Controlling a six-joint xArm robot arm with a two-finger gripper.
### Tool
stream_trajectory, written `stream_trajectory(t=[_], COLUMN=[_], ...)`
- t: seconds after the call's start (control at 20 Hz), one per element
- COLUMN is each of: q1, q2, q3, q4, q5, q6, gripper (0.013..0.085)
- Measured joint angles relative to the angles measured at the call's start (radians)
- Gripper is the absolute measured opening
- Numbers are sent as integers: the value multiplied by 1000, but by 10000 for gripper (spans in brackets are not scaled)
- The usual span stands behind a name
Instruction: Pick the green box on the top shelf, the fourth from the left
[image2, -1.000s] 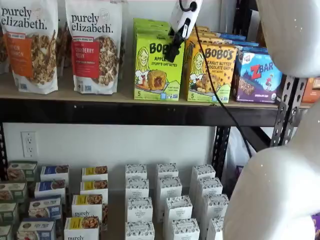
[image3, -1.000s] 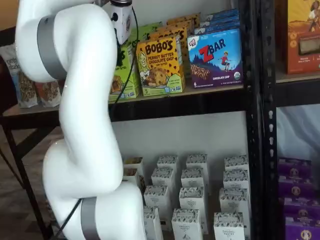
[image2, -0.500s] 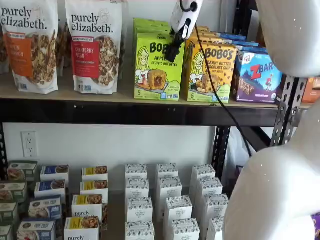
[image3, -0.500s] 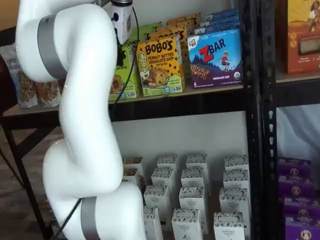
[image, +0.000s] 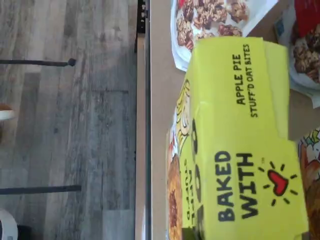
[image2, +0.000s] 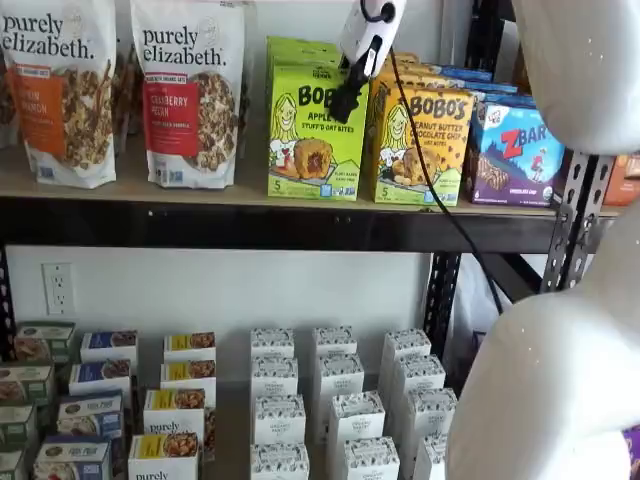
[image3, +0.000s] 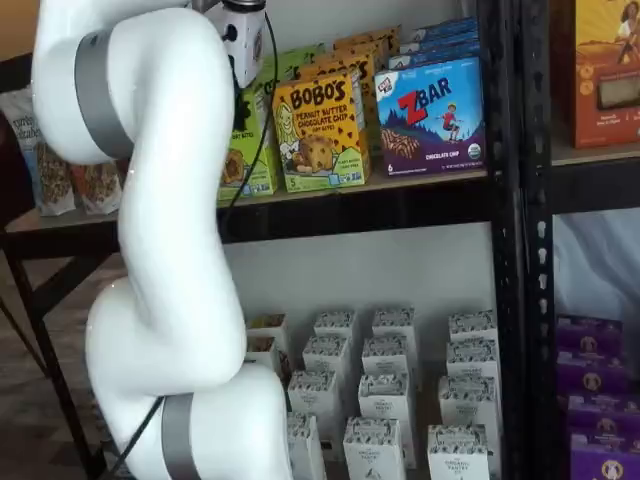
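The green box (image2: 310, 150) stands on the top shelf (image2: 200, 190) between a granola bag and a yellow-orange box. My gripper (image2: 348, 98) reaches down over its top right corner. A black finger lies against its front face and the other is hidden behind it, so the gripper is shut on the box. In a shelf view the arm covers part of the green box (image3: 245, 150), with the gripper (image3: 240, 100) above it. The wrist view looks straight down on the green box (image: 240, 140) lid, reading "APPLE PIE STUFF'D OAT BITES", beside the shelf's tan board (image: 160, 100).
A yellow-orange Bobo's box (image2: 420, 140) stands close to the green one on its right, then a blue ZBar box (image2: 515, 155). Granola bags (image2: 190, 90) stand to its left. A black cable (image2: 440, 200) hangs from the gripper past the shelf edge. White cartons (image2: 340, 400) fill the lower shelf.
The green box has shifted up very slightly at its top edge. The arm and gripper stay in nearly the same place.
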Motion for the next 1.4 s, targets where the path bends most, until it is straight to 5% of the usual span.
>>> stream_trajectory(t=[0.4,1.4], q1=[7,10], q2=[6,3], q3=[-11,-76], q4=[-23,11], q5=[11,115], q6=[7,35], gripper=[210,210])
